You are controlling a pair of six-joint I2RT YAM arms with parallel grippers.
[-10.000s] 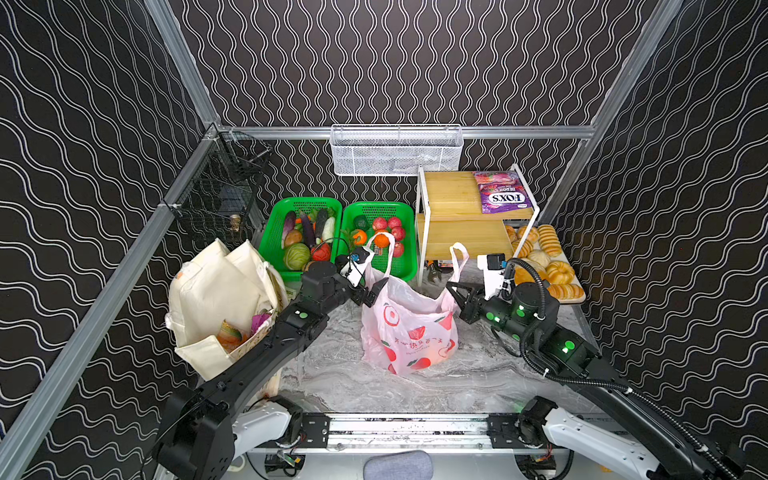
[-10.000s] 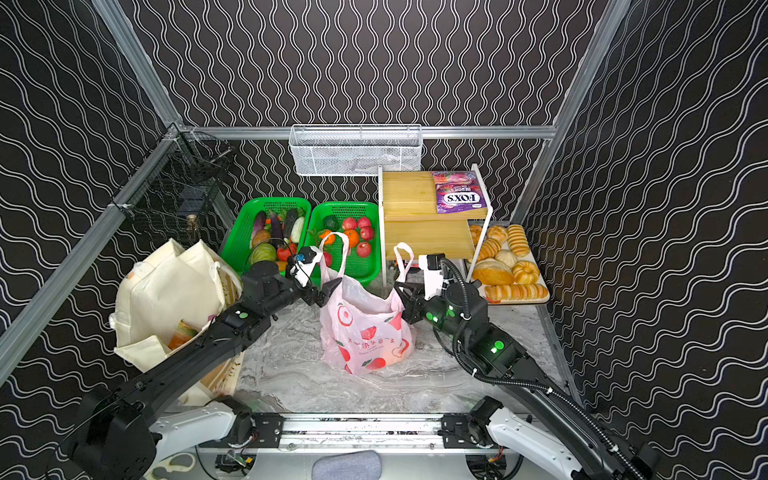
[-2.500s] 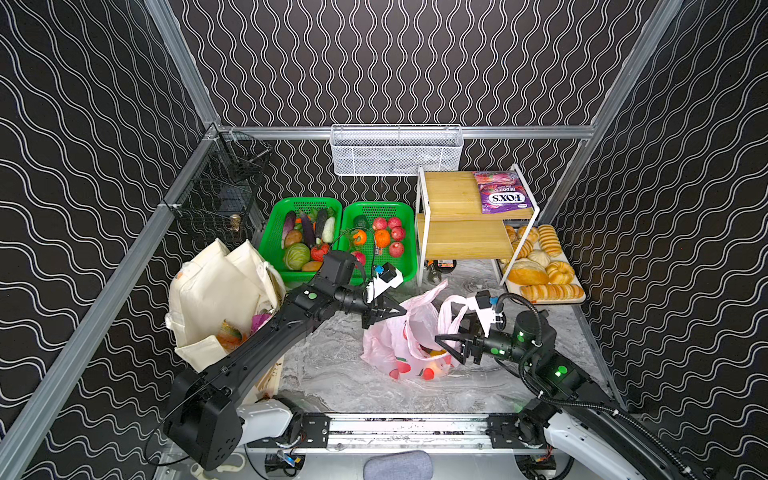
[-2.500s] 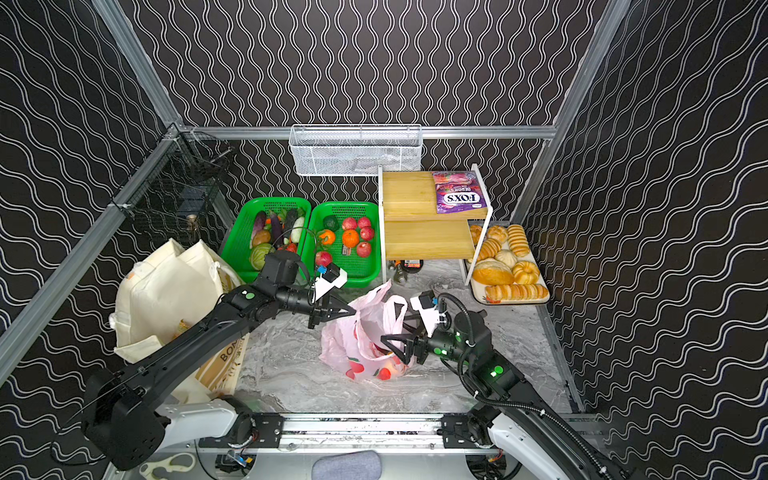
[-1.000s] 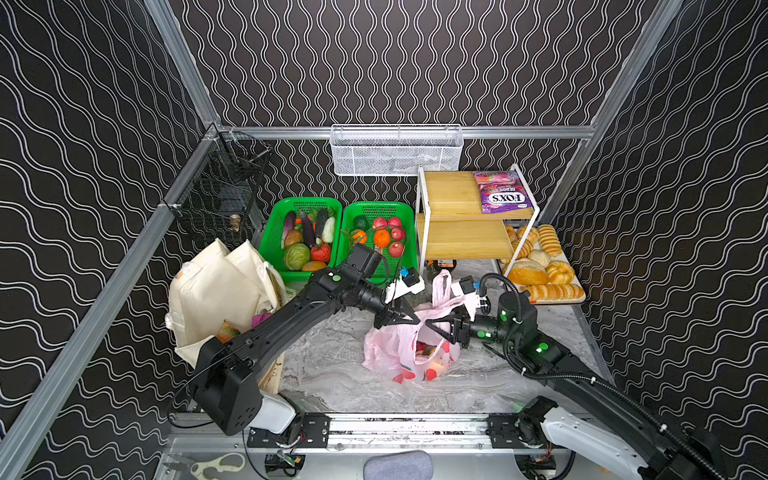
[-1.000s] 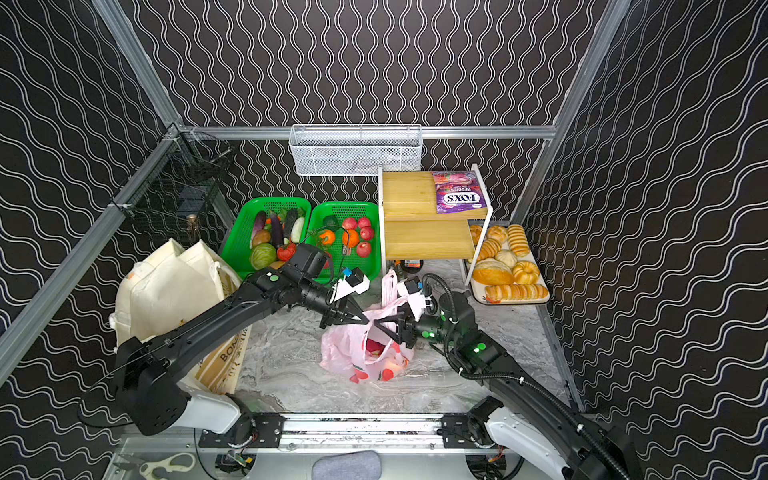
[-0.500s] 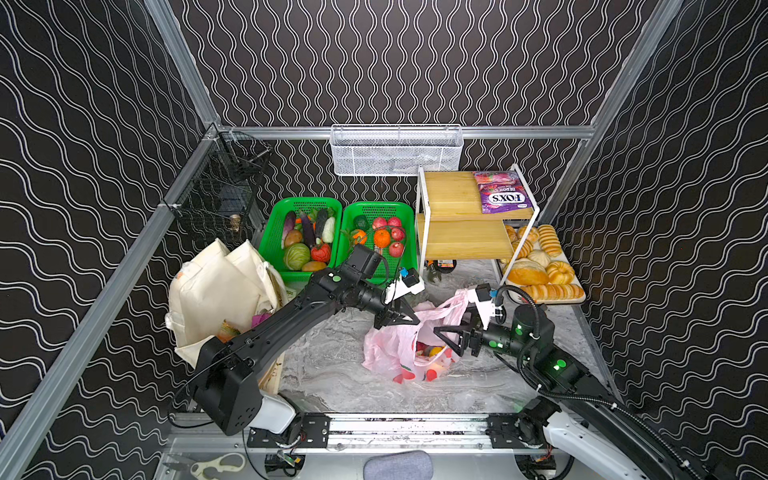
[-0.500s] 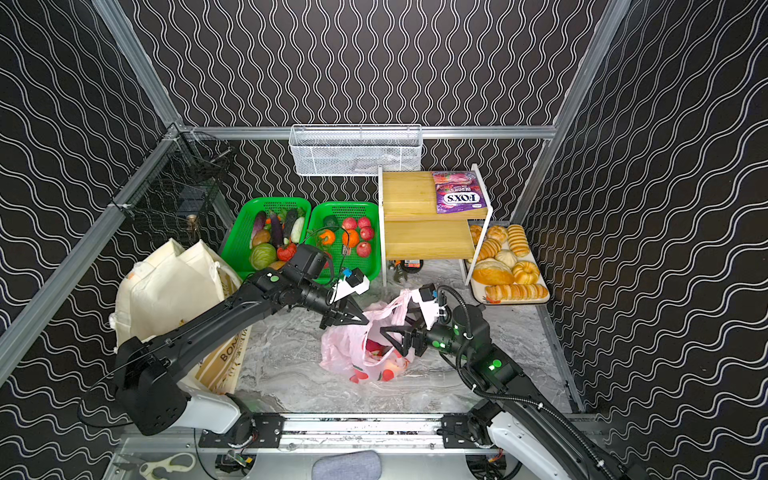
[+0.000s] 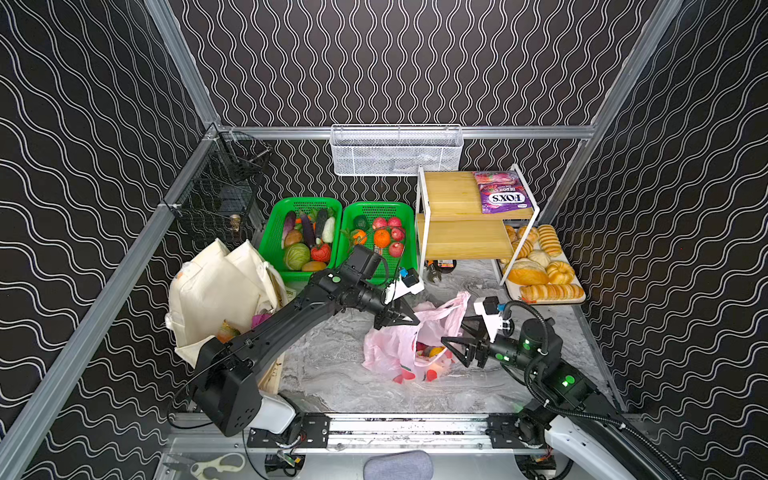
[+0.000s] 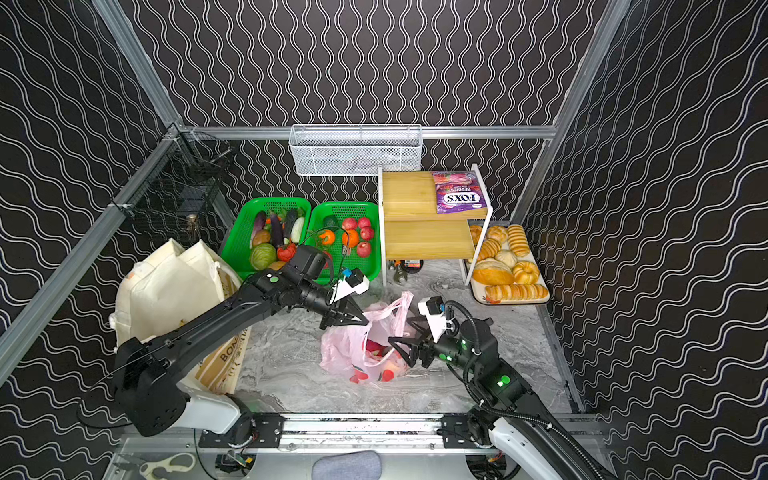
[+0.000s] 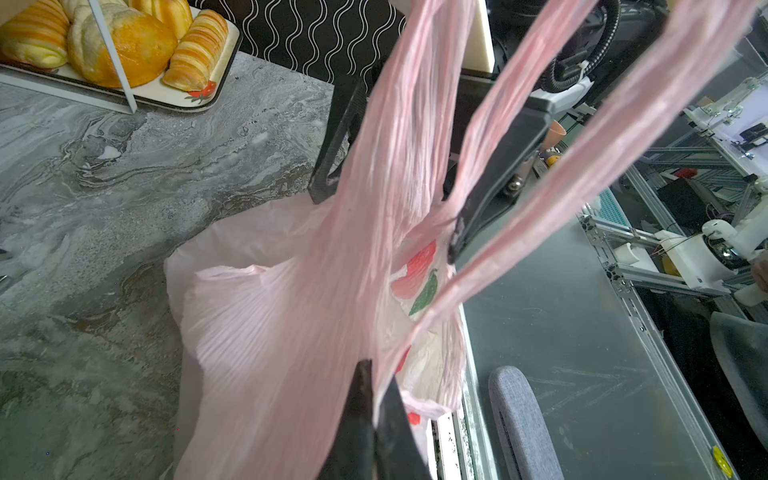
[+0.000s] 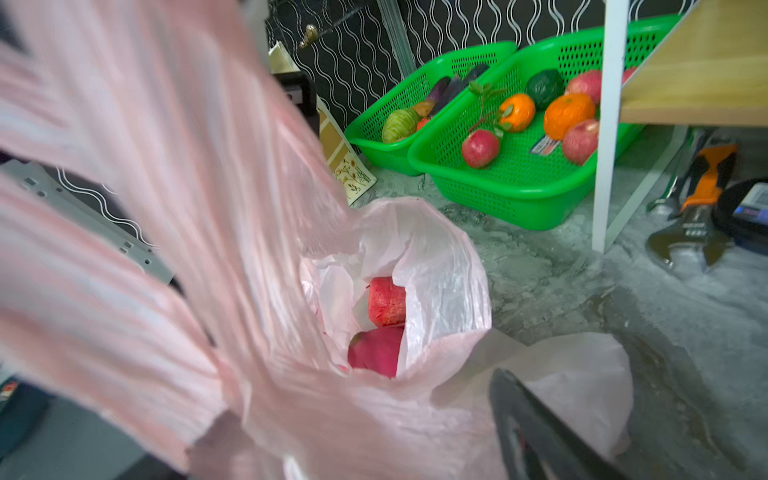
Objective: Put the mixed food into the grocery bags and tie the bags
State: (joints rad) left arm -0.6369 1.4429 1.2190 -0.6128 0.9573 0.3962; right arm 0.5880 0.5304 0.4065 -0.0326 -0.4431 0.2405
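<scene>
Holding one handle of the pink bag (image 9: 386, 351) pinched tight in my left fingers (image 9: 399, 319), I see the bag slumped on the worktop (image 9: 328, 374) between both arms. Its other handle (image 9: 459, 303) stands up just beside my right fingers (image 9: 457, 345), which are spread wide and grip nothing, so that arm is the nearer one. It reaches in low from the right, pointing at the bag's mouth.

The left arm (image 9: 291, 328) and right arm (image 9: 559, 380) are built of matte black segments on white bases (image 9: 274, 415), with green lights (image 9: 567, 380) in the joints. A white camera block (image 9: 405, 289) is mounted by the left hand (image 9: 414, 322), which is fitted with tapered black fingers (image 9: 392, 318).
</scene>
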